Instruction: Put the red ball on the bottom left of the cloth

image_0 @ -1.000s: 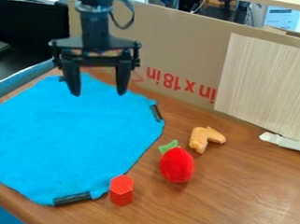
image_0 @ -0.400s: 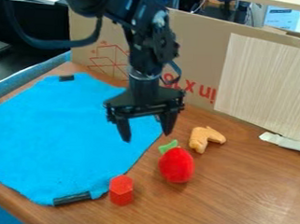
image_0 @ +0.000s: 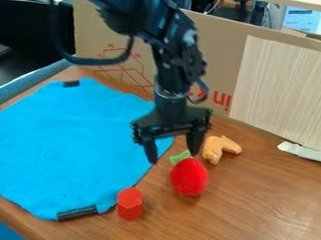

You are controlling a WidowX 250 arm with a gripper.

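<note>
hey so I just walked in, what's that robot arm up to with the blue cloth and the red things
The black gripper hangs open and empty just above the soft red ball, which has a green leaf on top. The ball sits on the wooden table, to the right of the blue cloth. The job is to put it on the cloth's bottom left, and that hasn't been done. A red hexagonal block stands by the cloth's lower right edge.

Bright scene, soft overall blur
</note>
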